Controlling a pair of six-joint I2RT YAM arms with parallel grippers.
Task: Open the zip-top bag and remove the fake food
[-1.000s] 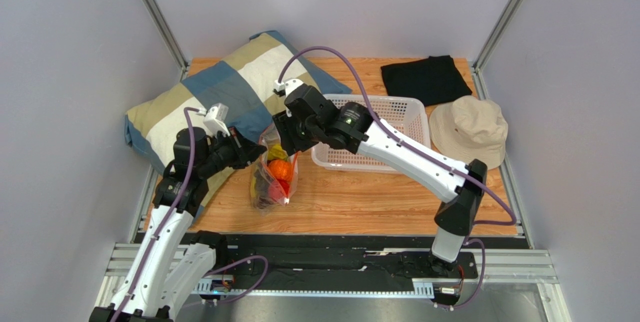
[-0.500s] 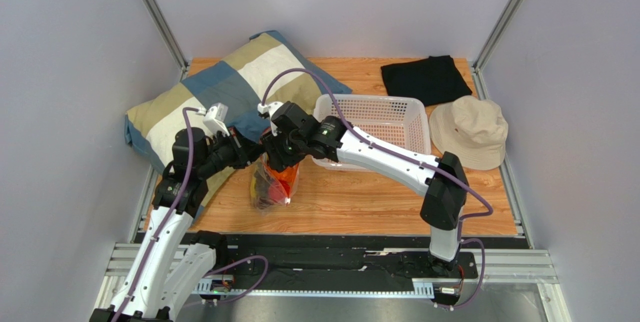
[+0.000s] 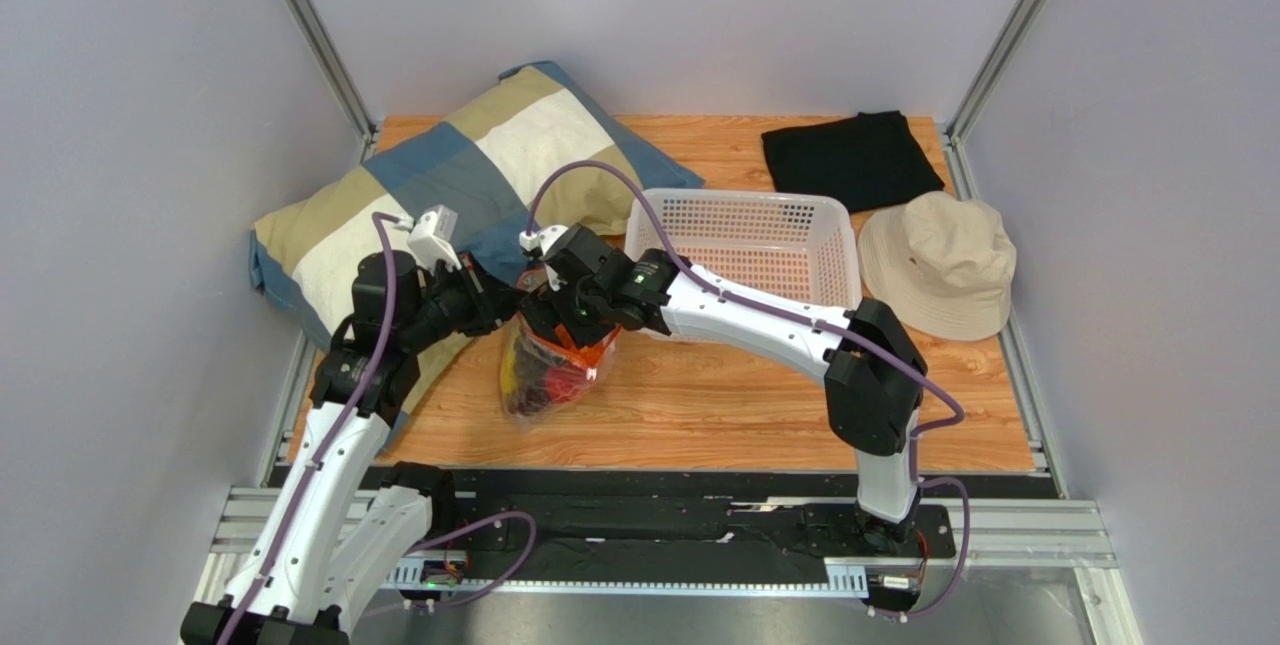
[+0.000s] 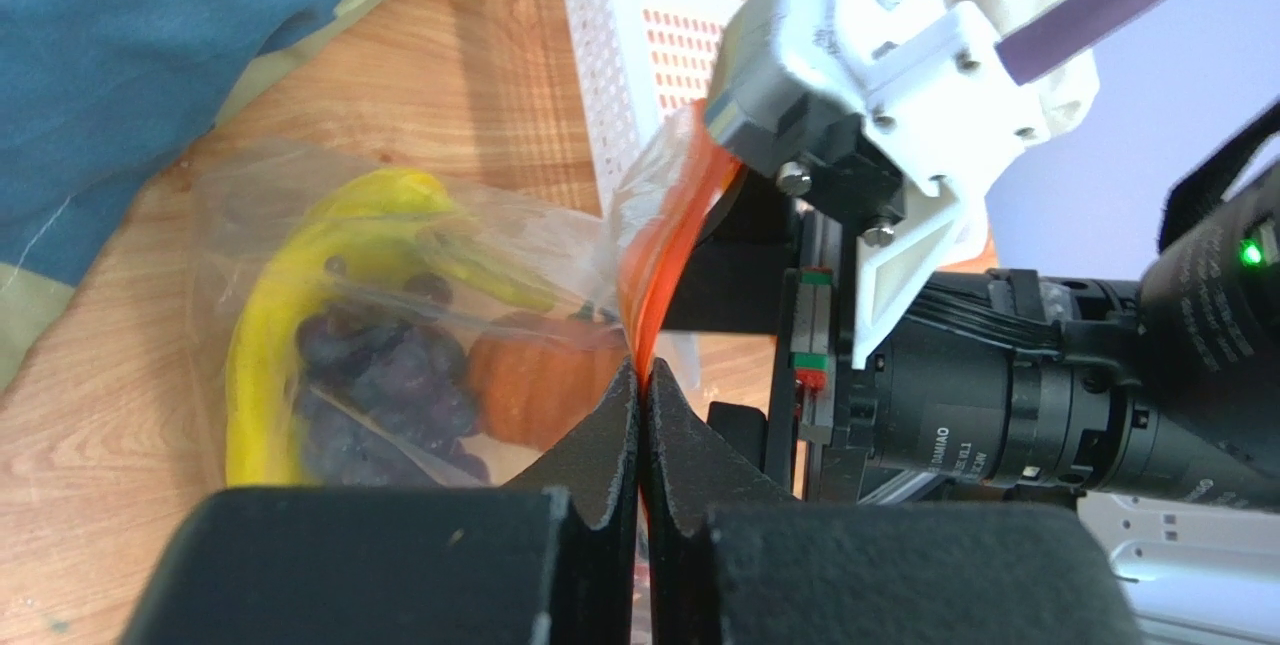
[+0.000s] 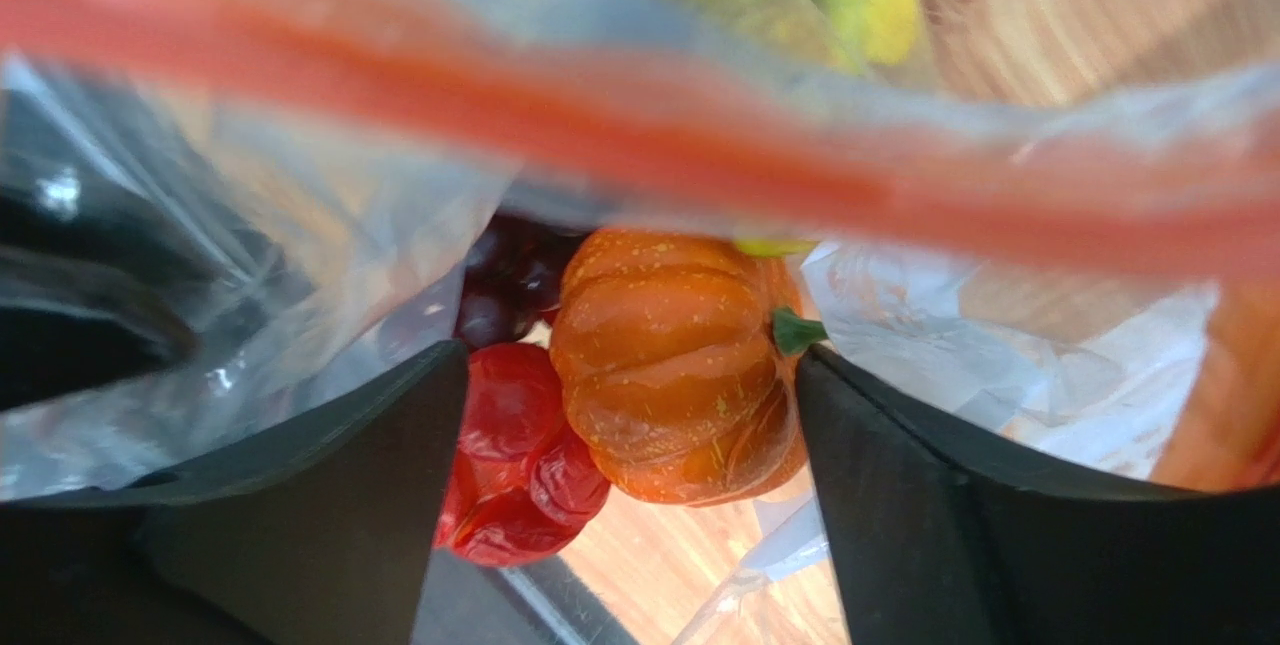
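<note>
The clear crinkly zip-top bag (image 3: 544, 368) lies left of centre in the top view. The left gripper (image 4: 642, 393) pinches its orange-red zipper strip (image 4: 669, 248). The right gripper (image 5: 628, 375) hangs spread at the mouth, over the small plastic fake food (image 5: 676, 353). The film looks limp and slippery, so the stiffer strip is probably the best hold.

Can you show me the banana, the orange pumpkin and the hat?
banana (image 4: 256, 368), left wrist view, on its curved side.
orange pumpkin (image 5: 676, 375), right wrist view, middle of its ribbed skin.
hat (image 3: 935, 258), top view, on its crown.
</note>
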